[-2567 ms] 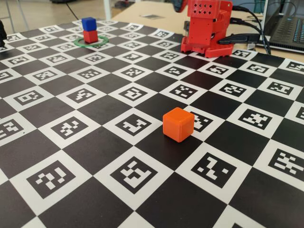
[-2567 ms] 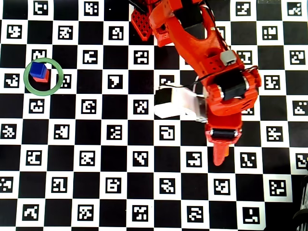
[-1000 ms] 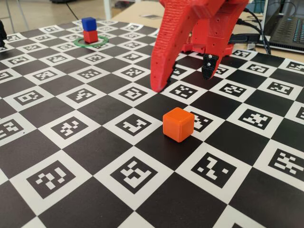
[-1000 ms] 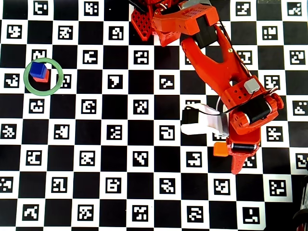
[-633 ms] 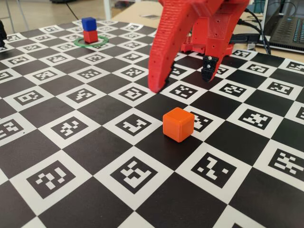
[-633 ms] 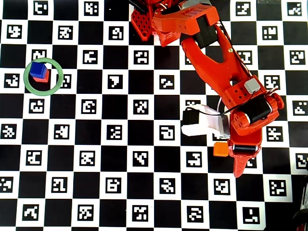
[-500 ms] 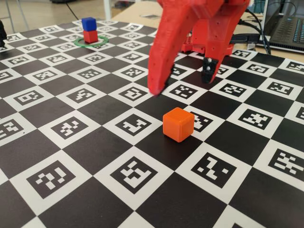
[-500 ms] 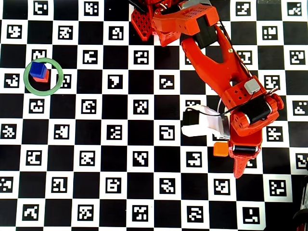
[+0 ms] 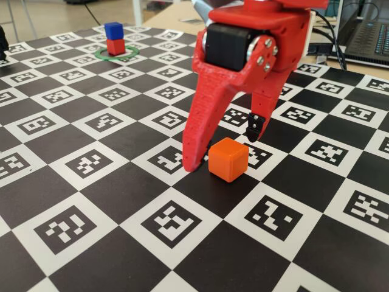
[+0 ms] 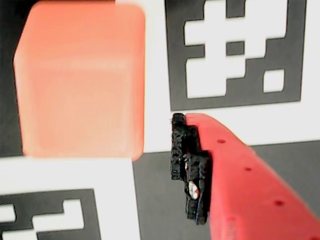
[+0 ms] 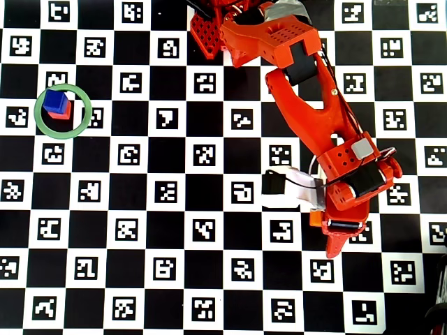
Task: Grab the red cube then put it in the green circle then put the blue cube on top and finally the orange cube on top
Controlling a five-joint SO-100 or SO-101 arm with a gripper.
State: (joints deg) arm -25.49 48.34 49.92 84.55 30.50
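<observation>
The orange cube (image 9: 228,159) rests on the checkered board and fills the upper left of the wrist view (image 10: 80,80). From overhead only a sliver of the orange cube (image 11: 316,218) shows under the arm. My gripper (image 9: 221,148) is open and low over it. The long red finger hangs above the board just left of the cube, and the black-padded finger (image 10: 189,165) hangs to its back right with a gap. Far off, the blue cube (image 9: 113,30) sits on the red cube (image 9: 116,47) inside the green circle (image 9: 99,55). The overhead view shows this stack, blue cube (image 11: 55,102) uppermost, in the green circle (image 11: 88,112).
The board is covered with black and white marker squares. A laptop (image 9: 372,36) and cables lie beyond its far right corner. The arm (image 11: 307,105) stretches from its base at the top of the overhead view, with a white camera mount (image 11: 297,185) at the wrist.
The gripper has come down and forward from behind the orange cube, so its fingers now stand on either side of it. The cube and the stack have not moved.
</observation>
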